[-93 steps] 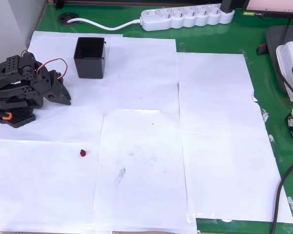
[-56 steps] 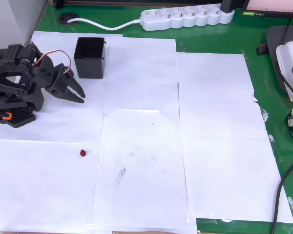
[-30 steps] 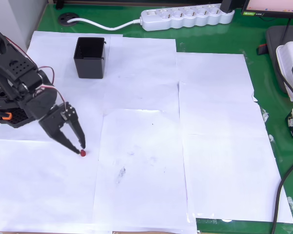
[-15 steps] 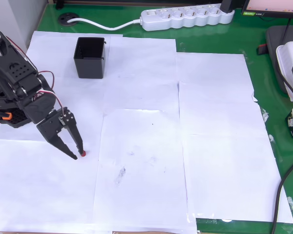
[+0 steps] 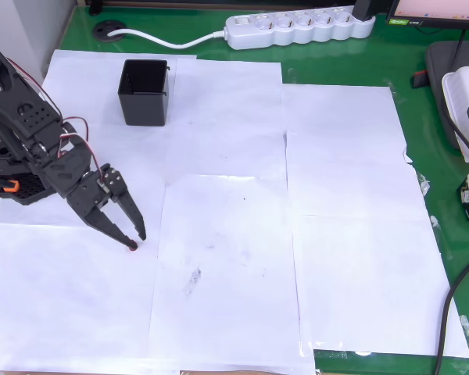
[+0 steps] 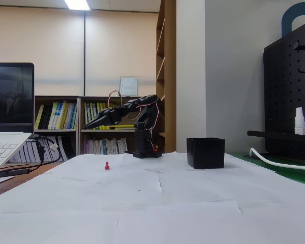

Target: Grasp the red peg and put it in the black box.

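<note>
In the overhead view the black arm reaches in from the left edge, and its tool (image 5: 135, 240) points down and to the right over the white paper sheets (image 5: 234, 258) that cover the green worktop (image 5: 422, 117). The two fingers stand a little apart, a narrow gap showing between their tips. The red peg (image 5: 133, 248) shows only as a small dark-red speck right at the tip of the lower finger — whether the finger touches it cannot be told from above. In the fixed view the tool (image 6: 86, 126) hangs in the air well above the paper, and the red peg (image 6: 107, 165) stands upright on the sheet below it, free of the fingers.

Further right and toward the back in the overhead view, the black box (image 5: 144, 92) sits upright with its mouth open, well apart from the peg. In the fixed view the black box (image 6: 206, 152) stands to the right of the arm's base. Along the far edge of the worktop lies a white power strip (image 5: 301, 27) — its cable runs off to the left.
</note>
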Controlling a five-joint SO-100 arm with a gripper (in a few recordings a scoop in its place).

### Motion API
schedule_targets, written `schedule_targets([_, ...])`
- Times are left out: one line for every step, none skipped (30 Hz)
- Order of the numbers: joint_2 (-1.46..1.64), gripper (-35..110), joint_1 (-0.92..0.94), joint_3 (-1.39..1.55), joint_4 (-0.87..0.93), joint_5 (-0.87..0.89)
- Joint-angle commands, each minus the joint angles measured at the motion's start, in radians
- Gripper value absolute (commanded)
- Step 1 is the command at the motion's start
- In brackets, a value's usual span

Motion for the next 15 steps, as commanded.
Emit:
schedule_targets([0.032,0,-0.003,-0.083,-0.195,-0.023])
schedule_targets([0.035,0,-0.006,-0.117,-0.239,-0.025])
schedule_targets([0.037,0,-0.009,-0.15,-0.285,-0.028])
schedule_targets([0.041,0,-0.012,-0.183,-0.334,-0.032])
schedule_targets([0.051,0,-0.014,-0.213,-0.38,-0.037])
schedule_targets([0.063,0,-0.014,-0.238,-0.423,-0.043])
schedule_targets([0.075,0,-0.015,-0.262,-0.463,-0.048])
schedule_targets([0.089,0,-0.015,-0.281,-0.497,-0.052])
schedule_targets([0.103,0,-0.015,-0.281,-0.497,-0.054])
schedule_targets([0.115,0,-0.015,-0.281,-0.494,-0.055])
schedule_targets([0.129,0,-0.014,-0.281,-0.489,-0.066])
schedule_targets([0.146,0,-0.012,-0.281,-0.488,-0.074])
schedule_targets([0.163,0,-0.012,-0.281,-0.486,-0.077])
schedule_targets([0.179,0,-0.014,-0.281,-0.486,-0.077])
schedule_targets([0.193,0,-0.017,-0.281,-0.48,-0.081])
